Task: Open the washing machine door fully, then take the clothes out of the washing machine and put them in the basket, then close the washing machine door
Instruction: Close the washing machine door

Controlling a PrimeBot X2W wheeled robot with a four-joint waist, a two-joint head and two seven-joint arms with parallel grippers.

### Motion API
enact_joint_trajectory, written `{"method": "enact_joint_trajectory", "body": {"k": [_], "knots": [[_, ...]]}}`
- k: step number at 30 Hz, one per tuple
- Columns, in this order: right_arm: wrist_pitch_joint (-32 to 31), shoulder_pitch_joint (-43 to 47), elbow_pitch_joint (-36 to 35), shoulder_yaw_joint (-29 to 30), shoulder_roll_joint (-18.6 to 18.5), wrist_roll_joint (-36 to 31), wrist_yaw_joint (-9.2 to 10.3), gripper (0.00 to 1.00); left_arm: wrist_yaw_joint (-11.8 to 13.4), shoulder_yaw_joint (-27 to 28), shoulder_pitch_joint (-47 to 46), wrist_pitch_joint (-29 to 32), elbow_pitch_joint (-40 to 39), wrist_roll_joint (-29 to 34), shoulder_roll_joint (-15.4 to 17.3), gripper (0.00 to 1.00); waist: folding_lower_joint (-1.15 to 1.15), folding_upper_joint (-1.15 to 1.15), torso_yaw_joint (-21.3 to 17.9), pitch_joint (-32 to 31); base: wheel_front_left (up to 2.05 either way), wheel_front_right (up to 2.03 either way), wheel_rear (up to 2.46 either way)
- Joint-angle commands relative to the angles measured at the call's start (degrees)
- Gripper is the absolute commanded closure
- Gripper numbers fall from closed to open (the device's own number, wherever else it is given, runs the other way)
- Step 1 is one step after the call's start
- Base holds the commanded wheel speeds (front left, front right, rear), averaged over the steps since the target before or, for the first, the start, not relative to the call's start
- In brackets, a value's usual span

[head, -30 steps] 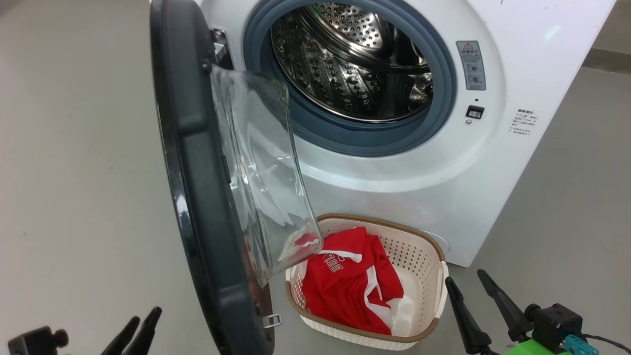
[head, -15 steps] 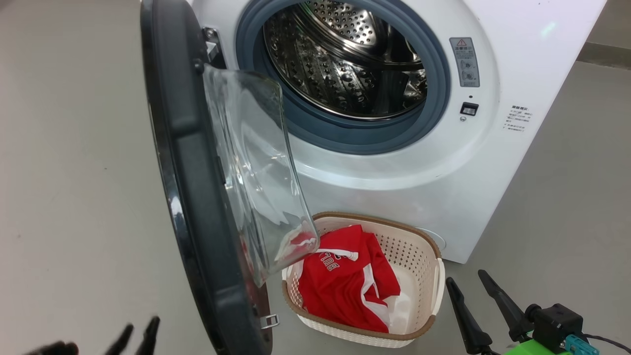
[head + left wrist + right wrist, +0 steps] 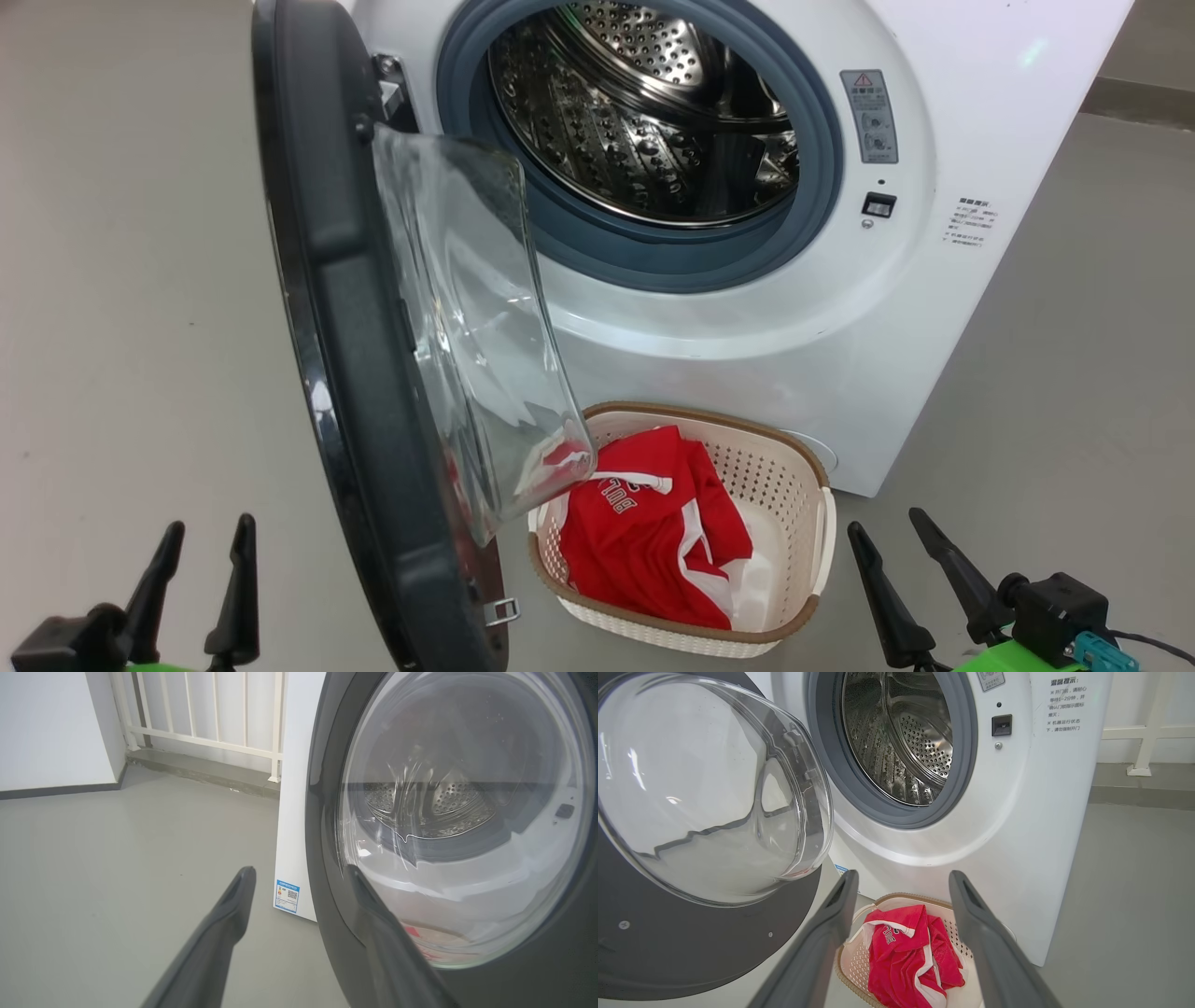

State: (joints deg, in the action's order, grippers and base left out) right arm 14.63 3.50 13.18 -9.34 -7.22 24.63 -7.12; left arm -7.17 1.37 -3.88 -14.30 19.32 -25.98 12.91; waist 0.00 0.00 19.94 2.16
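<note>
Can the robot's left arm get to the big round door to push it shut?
Probably yes. The open left gripper is on the outer side of the washing machine door, close beside its black rim, and nothing stands between them.

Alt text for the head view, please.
A white washer stands with its door swung open to the left and its steel drum looking empty. Red clothes lie in the basket on the floor before it; the left tool and right tool are open at the bottom corners.

Bright, even light, sharp; reflections on washing machine door (image 3: 467, 308)
</note>
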Motion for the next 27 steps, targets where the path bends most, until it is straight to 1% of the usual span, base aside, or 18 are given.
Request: {"method": "enact_joint_trajectory", "body": {"k": [1, 4, 6, 10, 16, 24, 25, 26, 27], "knots": [[0.4, -1.8, -1.6, -0.9, -0.9, -0.1, -0.36, 0.0, -0.3, 4.0, -0.2, -0.7, -2.4, 3.0, 0.0, 0.0, 0.0, 0.0, -0.1, -0.1, 0.0, 0.0, 0.0], [0.4, -1.8, -1.8, -0.9, -0.9, -0.1, -0.36, 0.0, -0.3, 6.8, 1.1, -0.7, -3.9, 7.6, -2.7, 0.0, 0.0, 0.0, -0.3, -0.3, 0.0, 0.0, 0.0], [0.4, -1.6, -1.8, -1.0, -0.9, 0.0, -0.36, 0.0, -0.3, 7.7, 2.0, -0.7, -4.3, 9.5, -4.3, 0.0, 0.0, 0.0, -0.5, -0.5, 0.0, 0.0, 0.0], [0.4, -1.3, -1.7, -0.8, -0.9, 0.0, -0.36, 0.0, -0.3, 8.0, 3.3, -0.7, -3.9, 12.1, -5.9, 0.0, 0.0, 0.0, -0.5, -0.7, 0.0, 0.0, 0.0], [0.4, -1.2, -1.6, -0.7, -0.8, 0.0, -0.36, 0.0, -0.3, 8.5, 3.8, -0.7, -3.0, 12.9, -6.8, 0.0, 0.0, 0.0, -0.6, -0.7, 0.0, 0.0, 0.0], [0.4, -1.0, -1.6, -0.7, -0.7, 0.0, -0.36, 0.0, -0.3, 8.4, 3.9, -0.7, -4.1, 12.3, -6.4, 0.0, 0.0, 0.0, -0.5, -1.1, 0.0, 0.0, 0.0], [0.4, -1.0, -1.6, -0.8, -0.7, 0.0, -0.36, 0.0, -0.3, 8.3, 3.9, -0.7, -4.6, 12.1, -6.4, 0.14, 0.0, 0.0, -0.5, -1.0, 0.0, 0.0, 0.0], [0.4, -1.0, -1.6, -0.8, -0.7, 0.1, -0.36, 0.0, -0.3, 8.1, 4.0, -0.7, -5.0, 11.9, -6.4, 0.56, 0.0, 0.0, -0.5, -1.0, 0.0, 0.0, 0.0], [0.4, -1.0, -1.6, -0.7, -0.6, 0.1, -0.36, 0.0, -0.3, 7.7, 4.0, -0.7, -5.6, 11.6, -6.4, 0.87, 0.0, 0.0, -0.5, -1.0, 0.0, 0.0, 0.0]]}}
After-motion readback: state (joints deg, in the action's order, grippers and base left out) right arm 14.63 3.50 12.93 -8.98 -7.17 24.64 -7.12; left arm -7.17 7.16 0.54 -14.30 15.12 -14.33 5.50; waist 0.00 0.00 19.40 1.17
